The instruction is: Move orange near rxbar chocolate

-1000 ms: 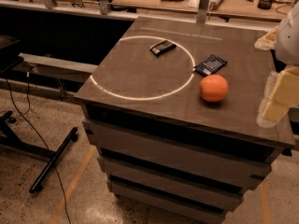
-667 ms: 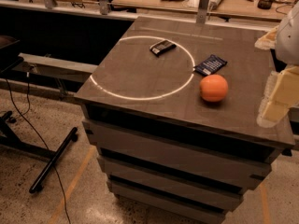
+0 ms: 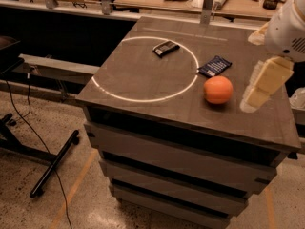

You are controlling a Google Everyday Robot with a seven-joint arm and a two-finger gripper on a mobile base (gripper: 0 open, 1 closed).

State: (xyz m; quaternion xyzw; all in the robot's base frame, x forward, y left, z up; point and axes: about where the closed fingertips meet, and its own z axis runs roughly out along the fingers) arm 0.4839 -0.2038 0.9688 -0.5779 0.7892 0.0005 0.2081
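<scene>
Reaches in over the right edge of the worktop (image 3: pixel 143 82) with a white arm (image 3: pixel 288 30), high above the far-right corner. Carries the gripper (image 3: pixel 252 101) below it as a pale yellow block, slanted down and leftward toward the front-right part of the top. Hangs there, height of the tip over the surface not clear; cannot tell whether touching. Is spread wide open.

Places the orange (image 3: pixel 218 89) just left of the gripper, resting on the worktop toward the right edge and parted from the gripper by a gap. Puts it just outside a white ring (image 3: pixel 138 100) drawn on the top, at the ring's right side. Shows a dark blue packet (image 3: pixel 215 66) just behind the orange, toward the far edge, also outside the ring; close to the fruit, contact not clear. Shows the rxbar chocolate (image 3: pixel 166 48) lying flat inside the ring, near its far arc, toward the far edge and well apart from the orange.

Against 1 s ago: has brought the arm and gripper leftward, away from the right edge and nearer the orange. Leaves the orange, the rxbar chocolate and the dark blue packet where they lay.
</scene>
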